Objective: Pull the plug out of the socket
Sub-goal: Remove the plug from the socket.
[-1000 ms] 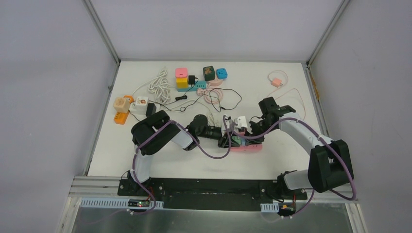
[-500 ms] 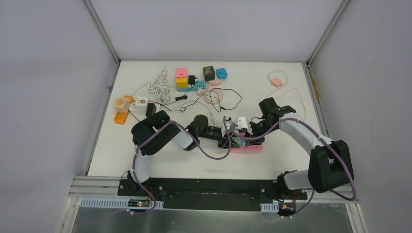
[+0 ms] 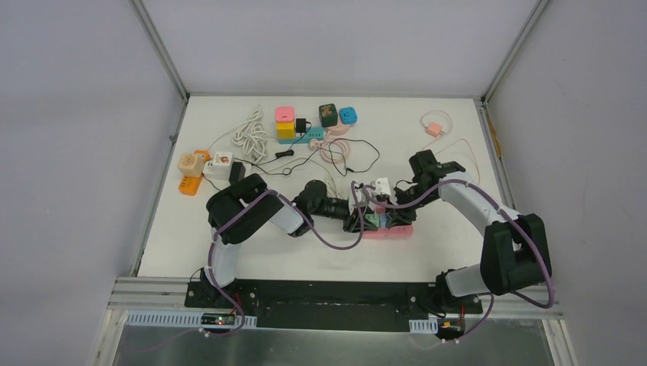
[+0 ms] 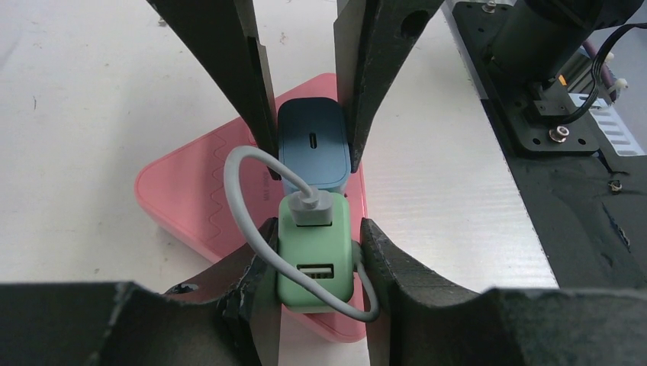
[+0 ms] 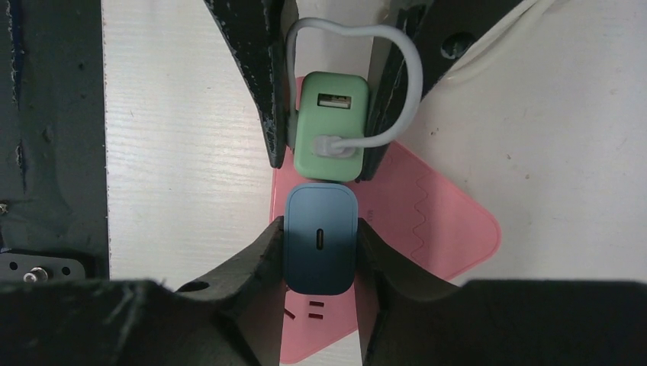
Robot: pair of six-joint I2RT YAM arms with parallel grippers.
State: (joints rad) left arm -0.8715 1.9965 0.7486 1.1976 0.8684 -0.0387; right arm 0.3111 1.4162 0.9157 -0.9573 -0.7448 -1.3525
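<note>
While seated side by side in the pink socket [image 5: 435, 221] flat on the tabletop [image 4: 91, 91], gripped separately; left gripper [image 4: 316, 255] clamped on green plug [image 4: 336, 244], likely bracing the socket; right gripper [image 5: 320, 252] clamped on blue plug [image 5: 320, 221], apparently for pulling free.

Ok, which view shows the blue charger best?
Right wrist: the blue charger sits centred and close, gripped by the right gripper, plugged into the pink socket. Left wrist shows it farther off, behind the green charger. Top external shows it only tiny and partly covered.
</note>
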